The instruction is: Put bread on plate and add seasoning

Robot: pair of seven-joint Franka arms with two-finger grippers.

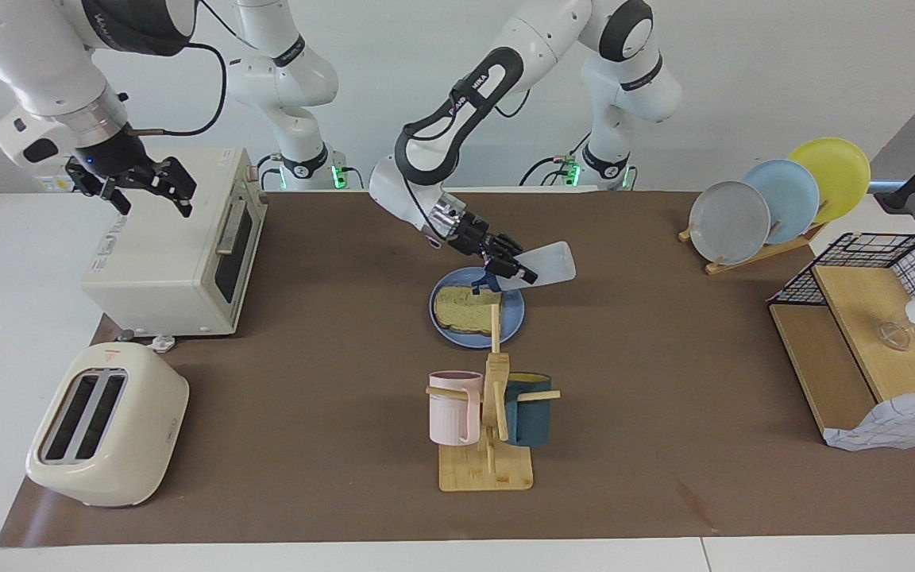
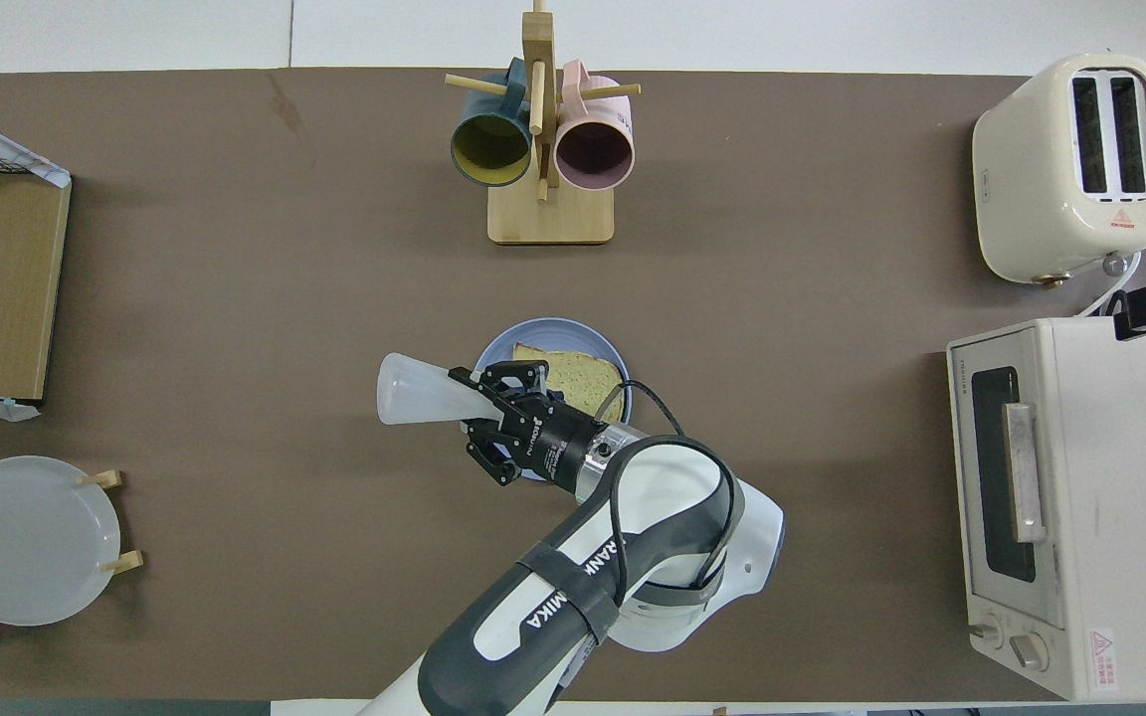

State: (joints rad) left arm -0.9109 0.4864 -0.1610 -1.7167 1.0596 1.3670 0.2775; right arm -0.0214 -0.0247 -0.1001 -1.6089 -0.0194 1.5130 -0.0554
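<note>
The bread (image 1: 465, 310) lies flat on the blue plate (image 1: 465, 337) in the middle of the table; both also show in the overhead view, bread (image 2: 578, 375) and plate (image 2: 498, 348). My left gripper (image 1: 521, 268) is shut on the seasoning bottle (image 1: 549, 264), a whitish squeeze bottle tipped over so that its dark blue nozzle (image 1: 492, 282) points down just above the bread. From above, the left gripper (image 2: 474, 403) and the bottle (image 2: 419, 390) cover the plate's edge. My right gripper (image 1: 152, 187) waits open and empty in the air over the toaster oven.
The toaster oven (image 1: 171, 246) and a cream toaster (image 1: 108, 425) stand at the right arm's end. A mug rack (image 1: 489, 413) with a pink and a teal mug stands just past the plate, farther from the robots. Racked plates (image 1: 775, 199) and a wooden shelf with wire basket (image 1: 862, 334) stand at the left arm's end.
</note>
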